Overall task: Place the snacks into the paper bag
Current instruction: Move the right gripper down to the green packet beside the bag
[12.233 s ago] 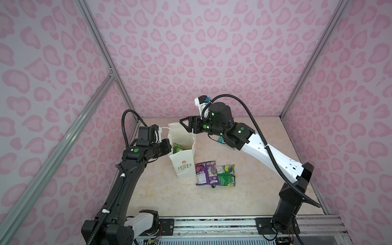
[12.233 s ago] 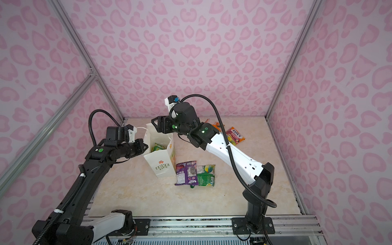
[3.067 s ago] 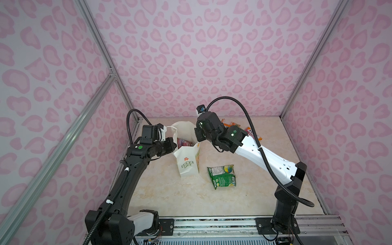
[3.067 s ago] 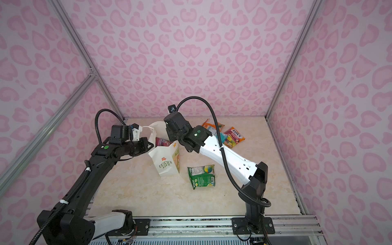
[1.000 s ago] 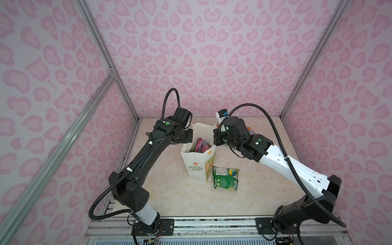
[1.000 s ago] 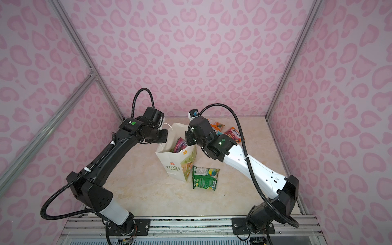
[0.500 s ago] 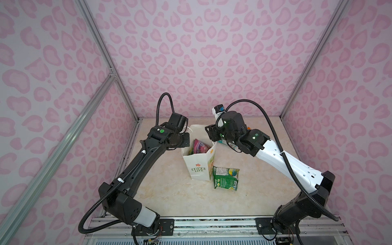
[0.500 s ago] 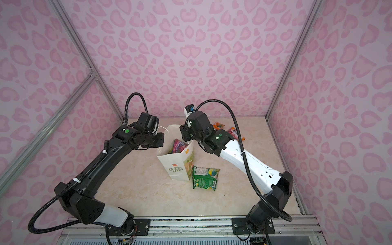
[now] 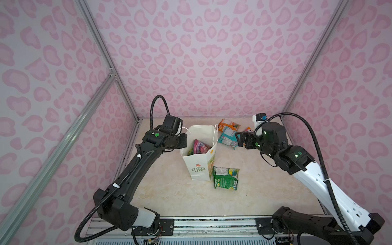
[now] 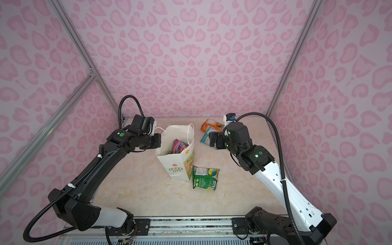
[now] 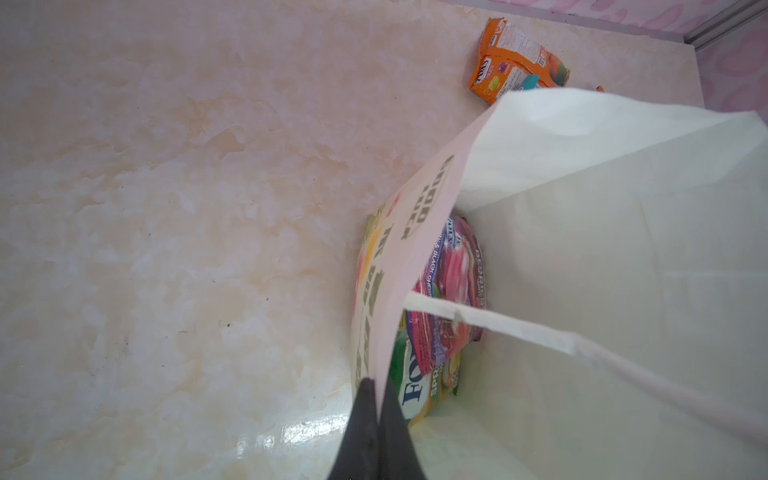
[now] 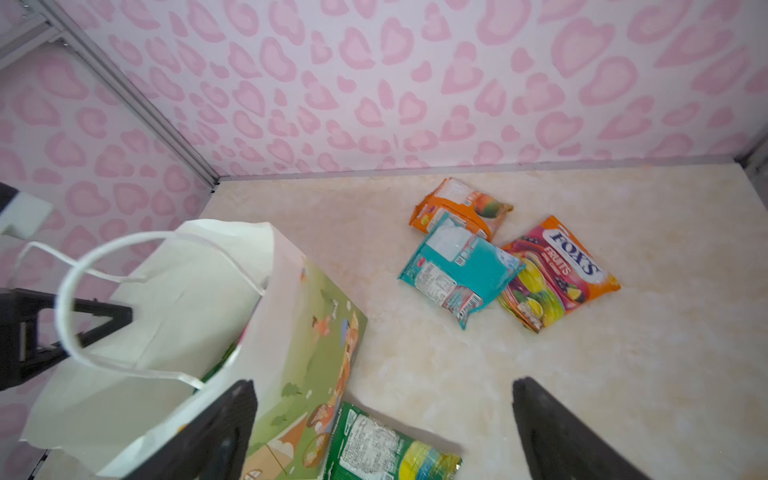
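While your left tool (image 11: 376,386) pinches the rim of the tall white paper carrier bag (image 9: 199,167) at centre frame, your right tool (image 12: 382,384) stands wide open and empty, between picks. Next, lower it onto the green crinkly plastic packet (image 9: 226,177) just right of the bag.

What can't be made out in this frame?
- Count inside: paper bag wall hides all but purple packet and green FOX'S packet, left wrist view.
- FOX'S fruits packet: mostly behind right gripper, in a top view.
- Green packet on table: cut by bottom edge, right wrist view.
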Motion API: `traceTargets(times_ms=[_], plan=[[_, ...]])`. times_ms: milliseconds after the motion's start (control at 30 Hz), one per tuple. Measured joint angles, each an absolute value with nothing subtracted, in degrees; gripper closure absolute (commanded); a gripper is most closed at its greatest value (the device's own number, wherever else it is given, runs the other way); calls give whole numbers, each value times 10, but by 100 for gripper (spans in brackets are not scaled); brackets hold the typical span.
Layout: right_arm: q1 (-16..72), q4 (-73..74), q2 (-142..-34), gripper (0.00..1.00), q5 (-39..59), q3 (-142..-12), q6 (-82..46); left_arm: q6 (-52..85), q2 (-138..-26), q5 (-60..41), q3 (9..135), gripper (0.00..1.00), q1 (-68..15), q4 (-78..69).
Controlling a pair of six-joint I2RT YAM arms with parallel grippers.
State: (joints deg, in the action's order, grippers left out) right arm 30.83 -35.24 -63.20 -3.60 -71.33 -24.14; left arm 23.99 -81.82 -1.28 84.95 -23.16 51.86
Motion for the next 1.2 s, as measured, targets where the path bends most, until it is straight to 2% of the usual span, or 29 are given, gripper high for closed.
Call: traceTargets(times_ms=[233,533,700,1033,1200], plan=[[270,-356,-591,2,30,-565,-284,242,-807,-27,840,97,-222,513],[257,-263,-637,6,149,-406,-326,242,-805,-35,838,97,-213,513],[252,-196,-665,3,200,-356,-337,242,-803,-40,836,97,-211,513],[212,-84,-740,3,307,-321,-357,242,-801,-62,831,97,-202,508],[189,-38,-766,3,329,-294,-382,242,-807,-68,831,97,-200,503]])
